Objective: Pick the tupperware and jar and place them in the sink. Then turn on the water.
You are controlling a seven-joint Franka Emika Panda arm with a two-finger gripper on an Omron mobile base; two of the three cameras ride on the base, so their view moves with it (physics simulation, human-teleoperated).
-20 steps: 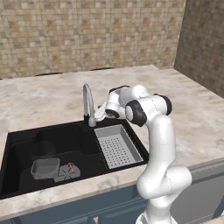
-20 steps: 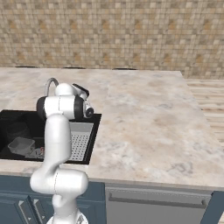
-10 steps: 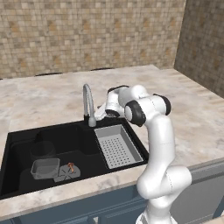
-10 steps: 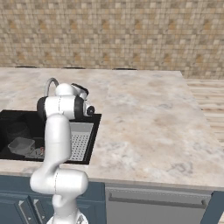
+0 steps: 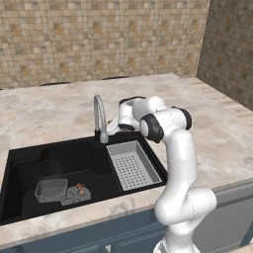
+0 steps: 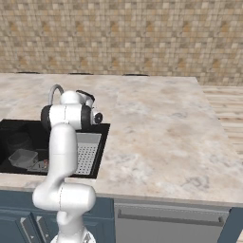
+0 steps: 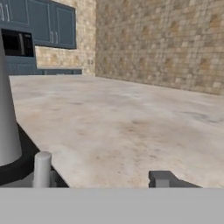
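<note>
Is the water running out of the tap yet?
No, it is off. No blue stream falls from the tap into the sink; the gripper is beside the tap's base.

The tap (image 5: 100,117) rises at the sink's (image 5: 20,153) back edge, just left of the pincer (image 5: 112,127). Below it the tray (image 5: 132,164) takes the basin's right part; the tupperware (image 5: 51,190) and jar (image 5: 47,169) crowd the left. The tabletop (image 5: 217,123) to the right lies bare
</note>
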